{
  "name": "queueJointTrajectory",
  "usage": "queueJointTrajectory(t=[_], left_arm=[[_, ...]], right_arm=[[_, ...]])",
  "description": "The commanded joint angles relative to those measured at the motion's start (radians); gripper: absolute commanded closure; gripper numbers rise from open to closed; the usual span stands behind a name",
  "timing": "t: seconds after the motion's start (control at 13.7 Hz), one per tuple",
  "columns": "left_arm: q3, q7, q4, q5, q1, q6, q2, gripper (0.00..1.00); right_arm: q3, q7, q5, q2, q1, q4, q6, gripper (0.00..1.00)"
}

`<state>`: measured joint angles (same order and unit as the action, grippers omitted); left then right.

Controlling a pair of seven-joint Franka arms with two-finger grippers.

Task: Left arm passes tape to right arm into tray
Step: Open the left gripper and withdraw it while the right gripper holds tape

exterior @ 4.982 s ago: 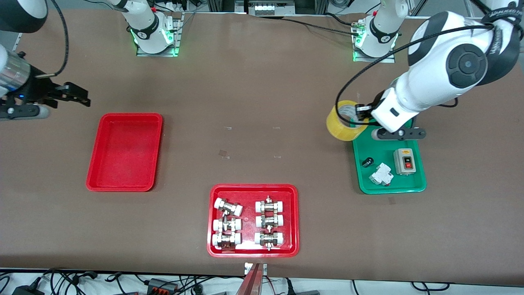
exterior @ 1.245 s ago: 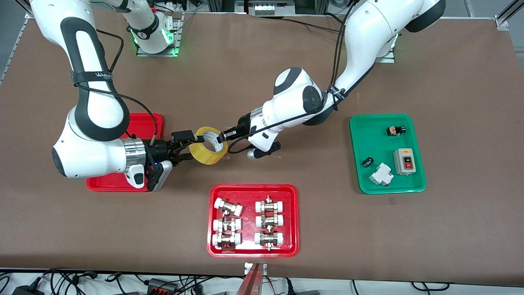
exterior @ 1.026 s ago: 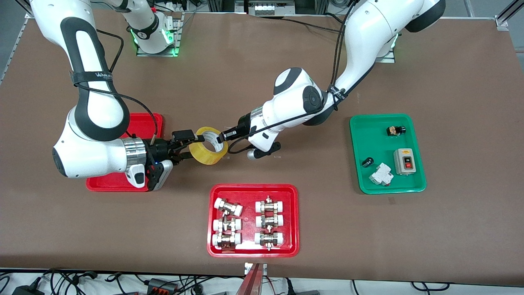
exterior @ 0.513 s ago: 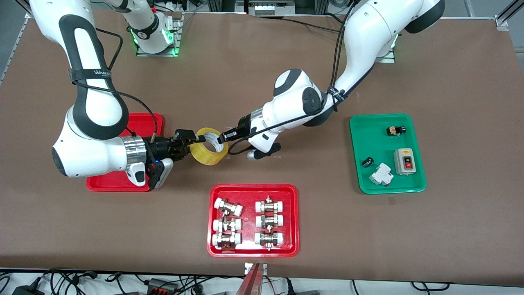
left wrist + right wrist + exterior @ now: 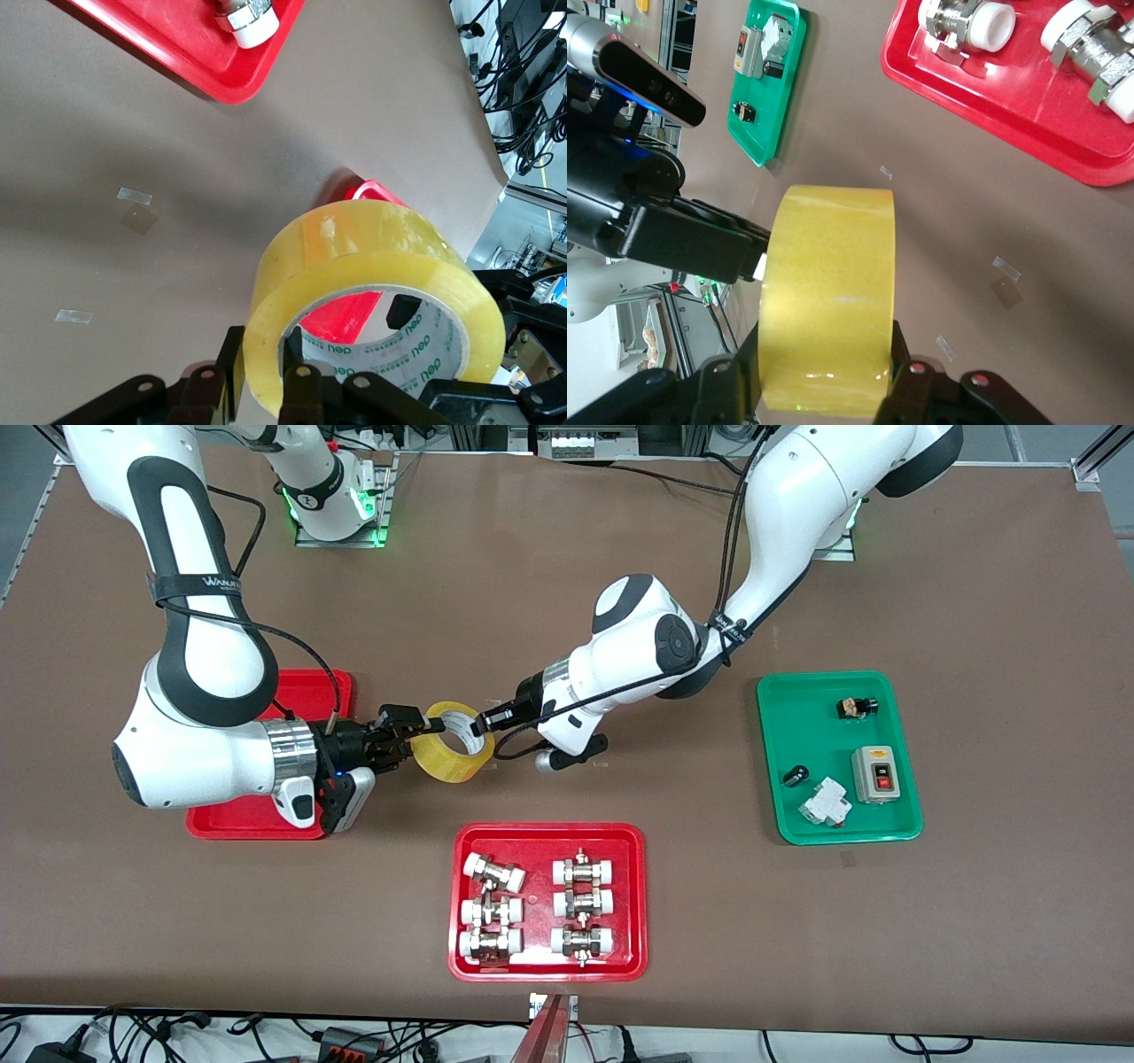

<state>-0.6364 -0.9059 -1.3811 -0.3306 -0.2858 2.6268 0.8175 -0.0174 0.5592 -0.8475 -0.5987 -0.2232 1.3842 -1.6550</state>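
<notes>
The yellow tape [image 5: 452, 742] hangs above the table between the two grippers, beside the plain red tray [image 5: 310, 687]. My left gripper [image 5: 483, 720] is shut on the roll's wall, one finger inside the core and one outside, as the left wrist view shows [image 5: 266, 370]. My right gripper [image 5: 410, 733] is shut across the roll's width at its other edge. In the right wrist view the tape [image 5: 828, 292] fills the gap between the right gripper's [image 5: 822, 376] fingers. The right arm covers much of the red tray. In the left wrist view the tape [image 5: 372, 257] has red showing through its core.
A red tray of white-capped metal fittings [image 5: 461, 841] lies nearer the front camera than the tape. A green tray [image 5: 780, 717] with a switch box and small parts lies toward the left arm's end. Small tape scraps lie on the brown table.
The right gripper's fingers, spread around the roll a second ago, have closed onto it. The left gripper still grips the roll. Five seconds ago the left arm held it by the green tray.
</notes>
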Motion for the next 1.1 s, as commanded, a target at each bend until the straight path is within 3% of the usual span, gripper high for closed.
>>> queueJointTrajectory(t=[0.0,0.07,0.29,0.44,0.66,0.81,1.03], left_arm=[[-0.005,0.027,0.031,-0.021,0.008,-0.007,0.000,0.11],[-0.003,0.033,0.031,-0.016,0.010,-0.007,-0.003,0.00],[-0.015,0.056,0.020,-0.016,0.054,-0.033,-0.015,0.00],[-0.014,0.181,0.014,-0.019,0.104,-0.173,-0.056,0.00],[0.004,0.209,-0.001,-0.016,0.175,-0.374,-0.148,0.00],[-0.003,0.211,-0.021,-0.001,0.282,-0.447,-0.231,0.00],[-0.020,0.280,0.000,0.005,0.471,-0.681,-0.305,0.00]], right_arm=[[-0.001,0.015,0.002,0.008,0.004,0.004,0.015,0.86],[-0.001,0.015,0.002,0.008,0.004,0.004,0.015,0.86],[-0.001,0.016,0.005,0.008,0.002,0.004,0.014,0.86],[-0.001,0.016,0.014,0.008,0.002,0.004,0.012,0.86],[-0.009,0.001,0.022,0.002,0.001,0.012,0.004,0.86],[-0.013,-0.031,0.077,-0.012,0.019,0.016,0.004,0.86],[-0.013,-0.097,0.103,-0.012,0.132,0.064,0.014,0.86]])
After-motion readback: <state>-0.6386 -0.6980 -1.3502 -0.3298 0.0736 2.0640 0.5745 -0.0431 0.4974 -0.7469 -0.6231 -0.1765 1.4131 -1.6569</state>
